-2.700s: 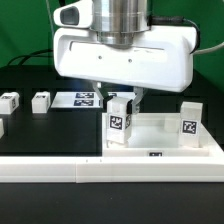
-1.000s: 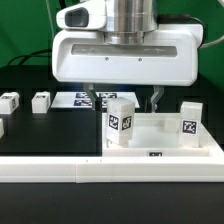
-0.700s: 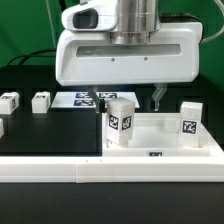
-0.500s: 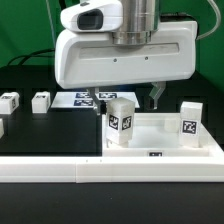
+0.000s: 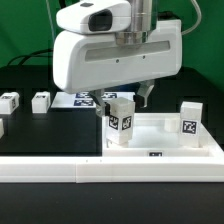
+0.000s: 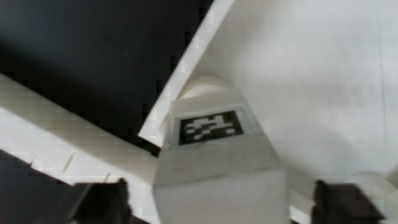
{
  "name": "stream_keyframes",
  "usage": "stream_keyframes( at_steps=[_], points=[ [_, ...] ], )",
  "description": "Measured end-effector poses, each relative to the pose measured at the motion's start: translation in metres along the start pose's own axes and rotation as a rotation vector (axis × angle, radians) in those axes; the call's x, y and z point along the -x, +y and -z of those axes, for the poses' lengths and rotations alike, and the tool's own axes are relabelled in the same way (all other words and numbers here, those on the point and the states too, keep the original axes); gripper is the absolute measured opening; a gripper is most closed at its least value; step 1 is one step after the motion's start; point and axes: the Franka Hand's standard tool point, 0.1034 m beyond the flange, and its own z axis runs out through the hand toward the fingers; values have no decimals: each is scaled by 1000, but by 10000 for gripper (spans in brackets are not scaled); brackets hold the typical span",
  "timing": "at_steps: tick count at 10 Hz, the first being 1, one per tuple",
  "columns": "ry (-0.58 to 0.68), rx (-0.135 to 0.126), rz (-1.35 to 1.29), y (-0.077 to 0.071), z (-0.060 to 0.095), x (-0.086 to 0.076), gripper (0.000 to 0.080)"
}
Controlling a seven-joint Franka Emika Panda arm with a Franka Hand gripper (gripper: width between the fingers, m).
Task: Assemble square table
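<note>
Risk: the upright leg [image 5: 120, 120], seated in the near left corner socket of the square table [image 5: 190, 150], could be tipped or jammed askew if clamped off-centre. The gripper [image 5: 125, 100] fingers [image 6: 111, 208] are spread, straddling it untouched. The table is set at the black board's [image 5: 50, 130] near right corner. Smooth, rigid white plastic is noted; the leg is blocky and tagged.

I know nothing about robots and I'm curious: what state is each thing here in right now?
End effector: open, straddling a leg.
That leg: upright in a tabletop corner.
Second leg: upright on the tabletop, untouched.
Tabletop: flat, rim up.
Loose legs: lying on the black board.
</note>
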Motion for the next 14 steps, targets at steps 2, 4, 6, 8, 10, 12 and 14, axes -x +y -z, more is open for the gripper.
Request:
stream_keyframes(
  at_steps=[2, 4, 6, 8, 10, 12, 14],
  points=[
    [0, 0, -1, 0, 0, 0, 290],
    [0, 0, -6, 0, 0, 0, 290],
    [0, 0, -29, 1, 0, 1, 290],
    [4, 0, -222, 4, 0, 2, 290],
    [25, 9, -383, 3, -1, 0, 290],
    [39, 13, -562, 3, -1, -2, 291],
    [46, 12, -732, 4, -1, -2, 291]
  ],
)
